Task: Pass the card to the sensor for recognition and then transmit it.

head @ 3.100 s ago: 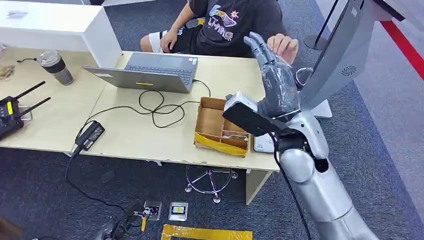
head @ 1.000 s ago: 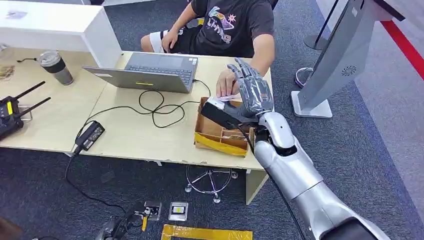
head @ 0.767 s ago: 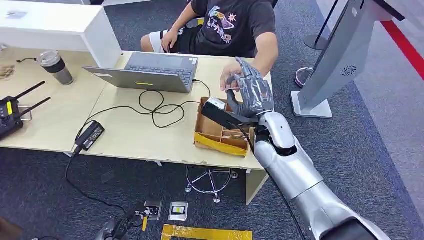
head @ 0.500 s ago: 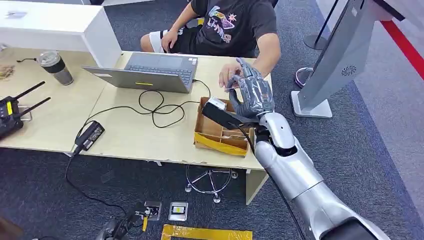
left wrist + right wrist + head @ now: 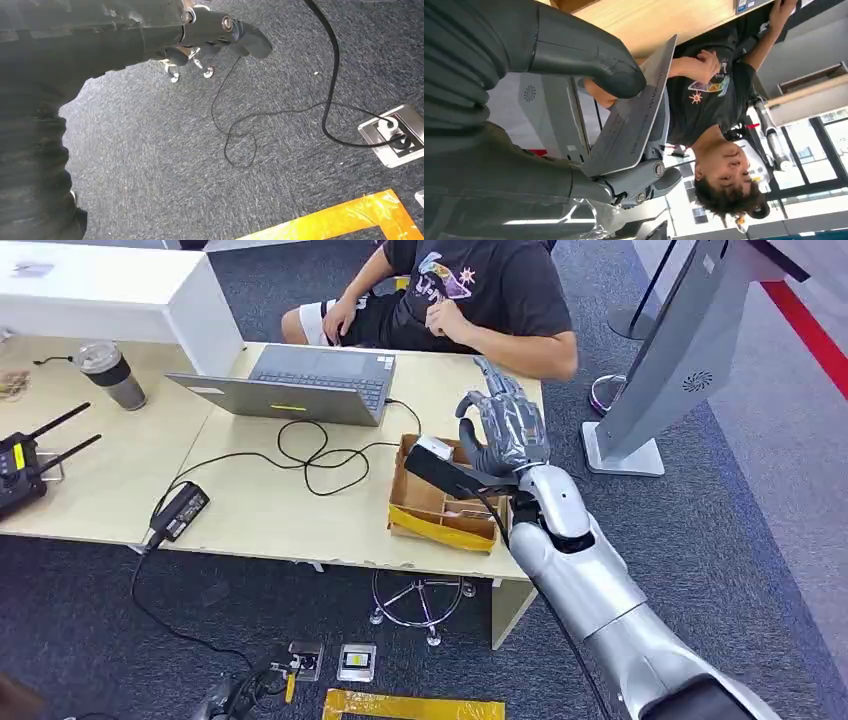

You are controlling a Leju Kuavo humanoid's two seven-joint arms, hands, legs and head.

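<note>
In the right wrist view a thin grey card (image 5: 634, 115) stands pinched between the thick thumb and the darker fingers (image 5: 634, 177) of my right hand (image 5: 549, 100). From the head view that right hand (image 5: 503, 430) is raised, fingers up, over the far right of the table, just behind the cardboard box (image 5: 440, 495). The sensor, a small flat silver-white device, lies on the table just right of the box, hidden now behind my right hand and arm. My left hand (image 5: 215, 30) hangs over the carpet and holds nothing.
A person (image 5: 470, 290) sits behind the table with both hands drawn back to the body. A laptop (image 5: 310, 380), black cables (image 5: 310, 455), a power brick (image 5: 180, 510) and a cup (image 5: 110, 375) lie on the wooden table (image 5: 280, 520). The kiosk base (image 5: 620, 455) rests on the carpet.
My right hand swung from the kiosk side to over the box. The person's hand met it with a white card and has now pulled back; my hand keeps a card.
</note>
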